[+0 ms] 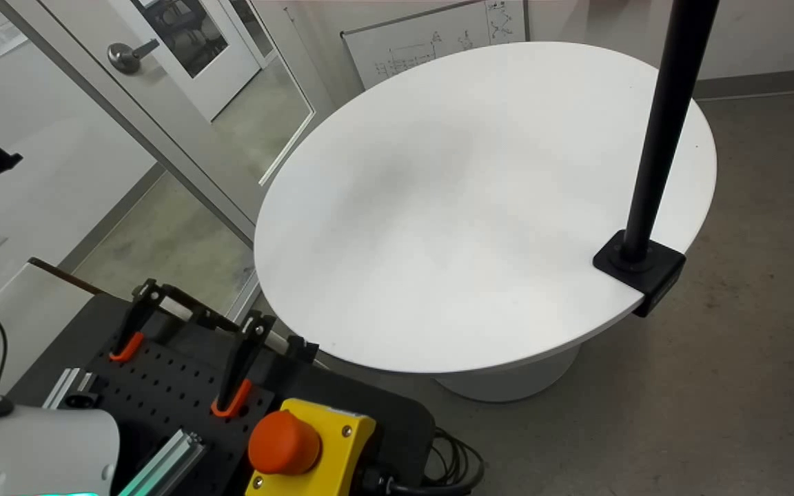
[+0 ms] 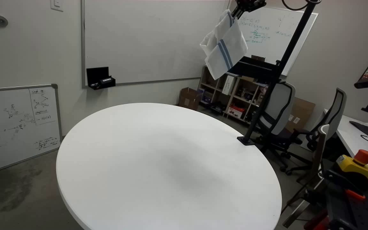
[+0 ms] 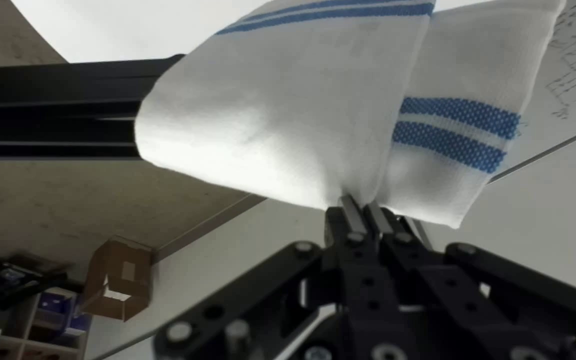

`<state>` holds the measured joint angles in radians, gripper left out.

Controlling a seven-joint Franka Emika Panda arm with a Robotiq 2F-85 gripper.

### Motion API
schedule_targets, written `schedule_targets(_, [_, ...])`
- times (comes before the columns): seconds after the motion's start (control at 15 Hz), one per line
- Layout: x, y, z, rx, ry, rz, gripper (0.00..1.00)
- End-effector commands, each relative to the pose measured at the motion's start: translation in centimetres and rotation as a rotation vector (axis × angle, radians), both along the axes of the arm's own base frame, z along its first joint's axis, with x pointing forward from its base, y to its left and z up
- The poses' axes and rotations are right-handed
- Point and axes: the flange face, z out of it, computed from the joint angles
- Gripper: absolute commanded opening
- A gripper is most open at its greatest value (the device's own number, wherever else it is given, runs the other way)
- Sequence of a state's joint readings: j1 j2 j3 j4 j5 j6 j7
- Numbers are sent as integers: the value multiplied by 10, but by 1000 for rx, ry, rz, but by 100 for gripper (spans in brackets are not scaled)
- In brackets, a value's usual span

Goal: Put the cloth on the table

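A large whiteboard (image 2: 152,41) stretches beyond the hand (image 3: 362,205), to its left in an exterior view. The rounded white counter (image 2: 168,166) lies lower than the hand and spreads mostly to its left there; the wrist view shows part of its top past the hand. A smaller whiteboard (image 2: 268,32) bearing handwriting is farther back, behind the hand. Also in the background, below the hand, stands a stocked shelf (image 2: 229,99). A black pole (image 2: 295,37), set at the counter's edge in both exterior views, rises to the right of the hand. A grey chair (image 2: 276,110) is below the hand and to its right, partly hidden by the pole. A cardboard box (image 2: 189,98) sits below the hand and to its left, beside the shelf. The cloth (image 2: 225,48), white with blue stripes, hangs in the air from the hand in loose folds, apart from the counter. The hand is clenched on it, fingertips (image 3: 353,215) close together, with a bit of the fabric pinched between them. Far lower than the hand and well to its right is a yellow box (image 2: 356,168) with a red button (image 2: 364,156) on top.
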<state>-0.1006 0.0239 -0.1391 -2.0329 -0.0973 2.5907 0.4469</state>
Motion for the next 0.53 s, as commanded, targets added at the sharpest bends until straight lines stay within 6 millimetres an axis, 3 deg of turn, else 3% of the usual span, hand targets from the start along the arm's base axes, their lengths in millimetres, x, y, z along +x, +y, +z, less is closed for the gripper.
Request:
schedule_targets(0.0, [-26, 33, 8, 33, 1, 134, 3])
schedule_targets(0.27, [-38, 52, -12, 53, 76, 191, 3])
schedule_targets(0.47, [-46, 53, -51, 57, 196, 197, 3])
